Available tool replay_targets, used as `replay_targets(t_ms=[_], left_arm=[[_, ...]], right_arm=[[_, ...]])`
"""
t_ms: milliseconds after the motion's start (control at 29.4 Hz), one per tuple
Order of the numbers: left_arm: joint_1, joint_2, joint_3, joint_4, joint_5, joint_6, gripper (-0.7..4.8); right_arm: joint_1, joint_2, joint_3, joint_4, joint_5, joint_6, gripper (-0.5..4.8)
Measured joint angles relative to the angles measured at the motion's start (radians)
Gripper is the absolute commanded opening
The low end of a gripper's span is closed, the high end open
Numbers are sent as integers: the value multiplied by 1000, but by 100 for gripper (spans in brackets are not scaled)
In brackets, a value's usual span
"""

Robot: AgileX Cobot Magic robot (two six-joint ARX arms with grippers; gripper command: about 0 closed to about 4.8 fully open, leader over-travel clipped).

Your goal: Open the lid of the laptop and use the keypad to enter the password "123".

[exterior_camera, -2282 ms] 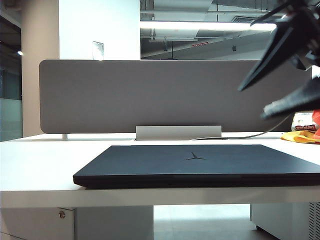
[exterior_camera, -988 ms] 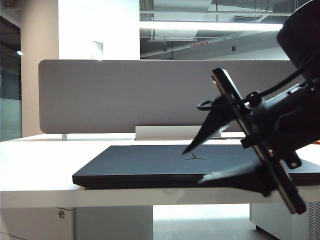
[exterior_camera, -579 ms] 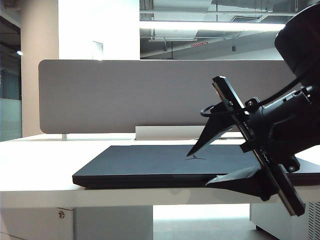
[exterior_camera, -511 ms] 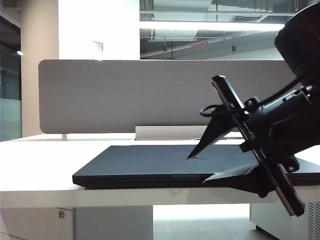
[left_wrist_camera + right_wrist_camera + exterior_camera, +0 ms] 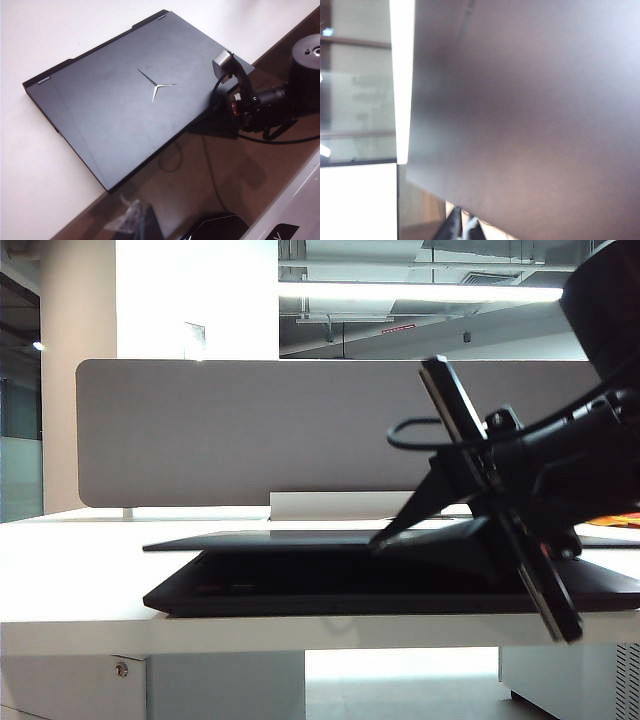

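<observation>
The black laptop (image 5: pixel 300 595) lies on the white desk (image 5: pixel 70 580). Its lid (image 5: pixel 260 541) stands a narrow gap above the base at the front edge. My right gripper (image 5: pixel 380 540) is shut on that front edge, right of the middle. In the left wrist view the lid (image 5: pixel 110 115) shows its three-pointed emblem (image 5: pixel 156 89), with the right gripper (image 5: pixel 197 130) at its edge. The right wrist view is filled by the blurred lid (image 5: pixel 530 125) above the pinched right gripper (image 5: pixel 465 225). My left gripper (image 5: pixel 139 215) hangs off the desk, fingers together, holding nothing. The keypad is hidden under the lid.
A grey partition board (image 5: pixel 250 430) runs along the back of the desk, with a low white block (image 5: pixel 330 505) in front of it. A thin cable (image 5: pixel 207 165) hangs beside the desk edge over the brown floor (image 5: pixel 190 195).
The right gripper came down from the upper right, straddled the lid's front edge, and shut on it. The lid, flat before, has risen a little off the base.
</observation>
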Motion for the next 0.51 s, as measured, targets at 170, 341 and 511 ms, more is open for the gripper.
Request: replay_targets(t_ms=[170, 341, 511], left_arm=[[0, 0, 0, -6, 0, 0, -5], [0, 0, 0, -14, 0, 0, -6], [0, -1, 0, -22, 0, 0, -6]], right_arm=[[-27, -58, 50, 146, 50, -71, -6], [-37, -51, 68, 63, -8, -62, -6], [-37, -50, 5, 16, -12, 10, 3]])
